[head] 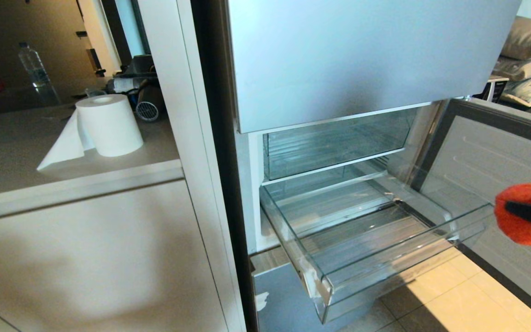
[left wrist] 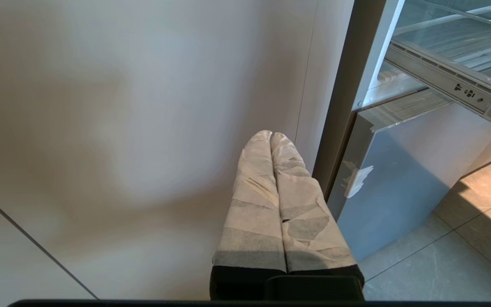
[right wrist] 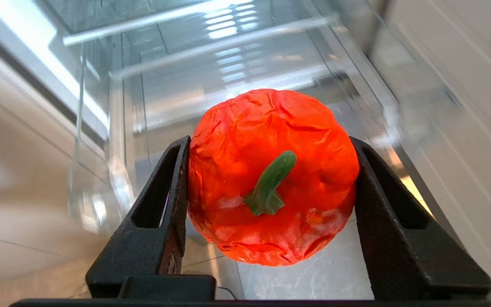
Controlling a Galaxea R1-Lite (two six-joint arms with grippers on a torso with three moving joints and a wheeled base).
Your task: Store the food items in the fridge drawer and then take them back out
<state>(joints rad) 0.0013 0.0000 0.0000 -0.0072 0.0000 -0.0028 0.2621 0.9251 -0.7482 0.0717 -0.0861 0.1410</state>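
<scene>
Our right gripper clamps the red vegetable by its sides; wrinkled skin, likely light, soft. Left gripper clenched, parked.

A paper towel roll and water bottle — on the counter.
</scene>
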